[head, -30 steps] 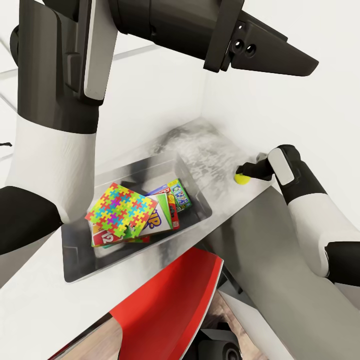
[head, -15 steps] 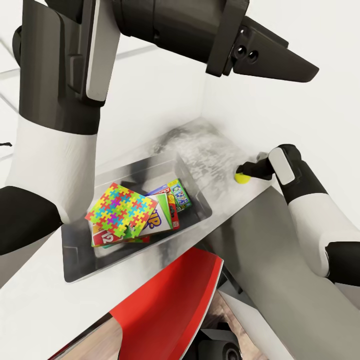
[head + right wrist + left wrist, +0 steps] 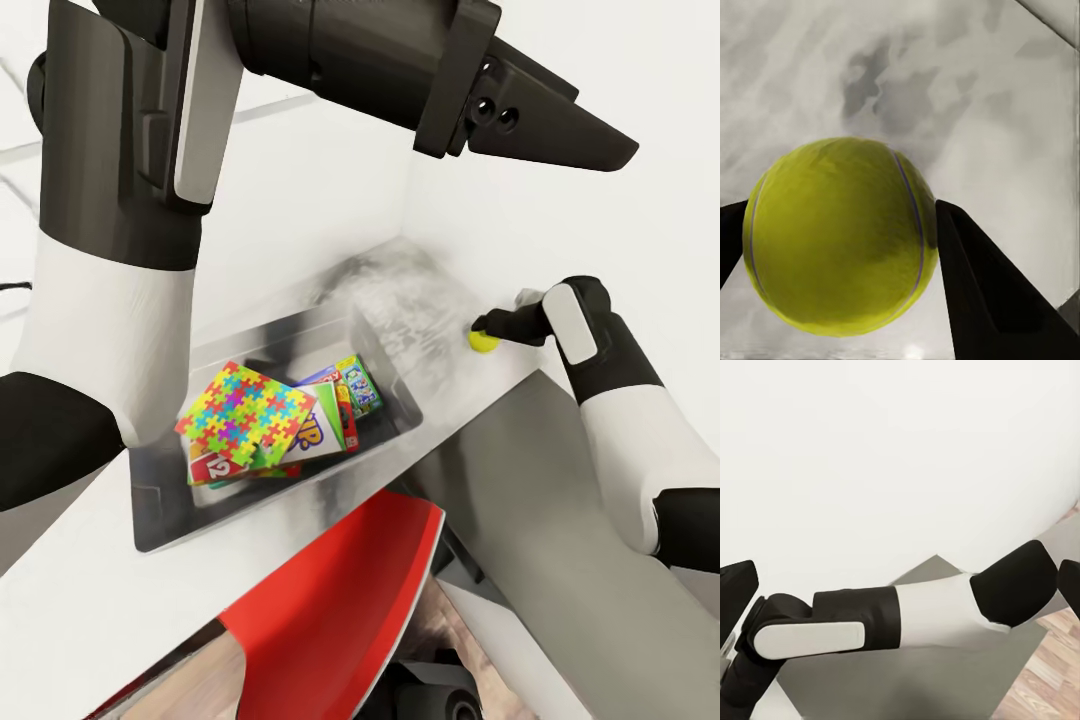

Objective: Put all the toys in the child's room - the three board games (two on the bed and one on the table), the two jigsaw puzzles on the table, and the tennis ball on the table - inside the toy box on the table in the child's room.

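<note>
Right pincer (image 3: 490, 332) is clamping the ball (image 3: 483, 341) at the desk's (image 3: 90, 610) right. Next: carrying it left over the box (image 3: 160, 520), then releasing.

Red chair seat (image 3: 340, 590) tucked at table's near edge; wood floor (image 3: 450, 640) beneath; white walls (image 3: 330, 190) behind.

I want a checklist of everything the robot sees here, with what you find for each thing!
Surface: grey marbled table, against a white wall.
Job's things: tennis ball between the right gripper's fingers; toy box holds a jigsaw puzzle on top of board games.
Clutter: nothing seen.
Grippers: right shut on the ball; left gripper raised high, state unclear.
Cables: nothing seen.
Surroundings: red chair, wooden floor.
</note>
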`<state>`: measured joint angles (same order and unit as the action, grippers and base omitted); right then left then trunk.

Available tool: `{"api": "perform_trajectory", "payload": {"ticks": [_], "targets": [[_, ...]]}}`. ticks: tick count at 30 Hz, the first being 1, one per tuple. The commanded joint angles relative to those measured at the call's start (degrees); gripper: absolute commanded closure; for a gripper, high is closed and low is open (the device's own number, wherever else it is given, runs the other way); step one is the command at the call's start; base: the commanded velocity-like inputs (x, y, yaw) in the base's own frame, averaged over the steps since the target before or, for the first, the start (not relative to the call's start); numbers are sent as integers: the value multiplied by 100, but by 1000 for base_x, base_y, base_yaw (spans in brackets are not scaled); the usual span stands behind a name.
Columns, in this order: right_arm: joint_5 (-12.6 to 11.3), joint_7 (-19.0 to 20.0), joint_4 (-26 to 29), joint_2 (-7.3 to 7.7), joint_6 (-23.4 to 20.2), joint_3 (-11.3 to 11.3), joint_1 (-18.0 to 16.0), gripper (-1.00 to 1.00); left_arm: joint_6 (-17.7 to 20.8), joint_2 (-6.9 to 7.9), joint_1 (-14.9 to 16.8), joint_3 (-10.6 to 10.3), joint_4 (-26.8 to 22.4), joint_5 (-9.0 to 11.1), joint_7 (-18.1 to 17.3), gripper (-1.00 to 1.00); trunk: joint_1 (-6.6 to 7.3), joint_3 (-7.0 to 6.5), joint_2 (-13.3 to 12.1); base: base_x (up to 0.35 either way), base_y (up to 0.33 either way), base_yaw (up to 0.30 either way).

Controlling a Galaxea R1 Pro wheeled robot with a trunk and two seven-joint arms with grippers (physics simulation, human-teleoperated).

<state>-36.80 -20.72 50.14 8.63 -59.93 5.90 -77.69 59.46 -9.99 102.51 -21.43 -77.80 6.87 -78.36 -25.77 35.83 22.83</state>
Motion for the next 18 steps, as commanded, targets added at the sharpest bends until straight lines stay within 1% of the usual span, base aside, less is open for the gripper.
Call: {"api": "perform_trajectory", "payload": {"ticks": [1,11,15,18], "targets": [[-80,-73,11,7,-7,17,0,100,54,0,6,-2,3,16,-5,-100,-1,-1,9,-257,0,0],[-91,-73,22,7,-7,-27,12,100,54,0,6,-1,2,16,-7,-100,-1,-94,9,-300,0,0],[-97,-67,78,7,-7,-47,-8,100,54,0,6,0,2,16,-5,-100,-1,-132,9,-100,0,0],[-136,-65,362,7,-7,-52,-16,100,54,0,6,-3,2,21,-4,-100,-1,-160,9,-20,0,0]]}}
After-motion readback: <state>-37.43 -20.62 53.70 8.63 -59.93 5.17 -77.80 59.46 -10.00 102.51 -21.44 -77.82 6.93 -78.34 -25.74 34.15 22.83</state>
